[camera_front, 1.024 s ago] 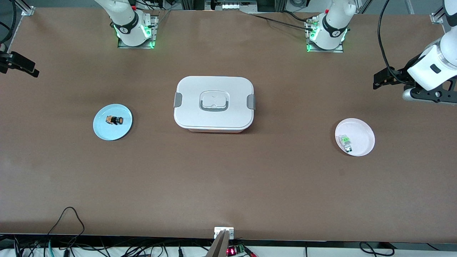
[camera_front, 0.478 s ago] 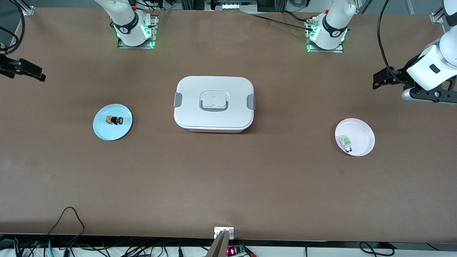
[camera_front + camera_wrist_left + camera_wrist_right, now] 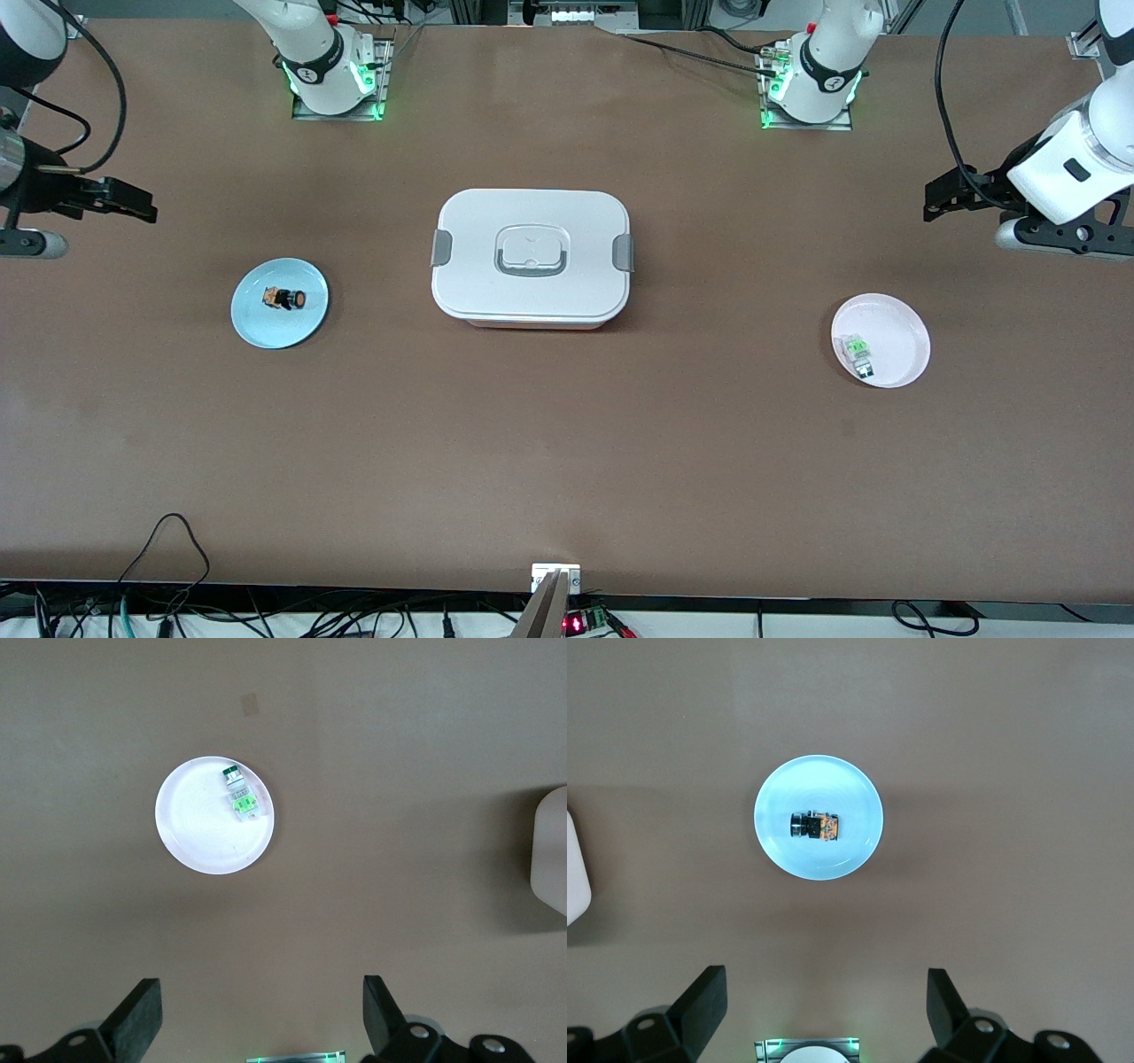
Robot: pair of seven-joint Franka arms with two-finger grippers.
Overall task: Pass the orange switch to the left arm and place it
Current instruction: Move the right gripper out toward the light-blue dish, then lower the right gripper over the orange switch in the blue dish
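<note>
The orange switch (image 3: 285, 299) lies on its side on a light blue plate (image 3: 257, 323) toward the right arm's end of the table, well apart from the box (image 3: 530, 257) at the table's middle. The right gripper (image 3: 133, 211) hangs in the air near that end, its fingers (image 3: 700, 1001) spread wide with nothing between them, and in the right wrist view the plate and switch sit centred ahead of the open jaws. The switch's long axis runs along the table's length, round black end toward the box and orange part toward the table's end; judged from the wrist view, that axis lies across the gap between the fingers, so a turn of the wrist may be wanted before closing on its narrow sides. The right arm is plainly the nearer one for the pick. The left gripper (image 3: 941, 197) waits in the air at the left arm's end, fingers (image 3: 137, 1019) likewise apart and empty, near a white plate (image 3: 899, 319) holding a small clear switch with a green part (image 3: 858, 350).
</note>
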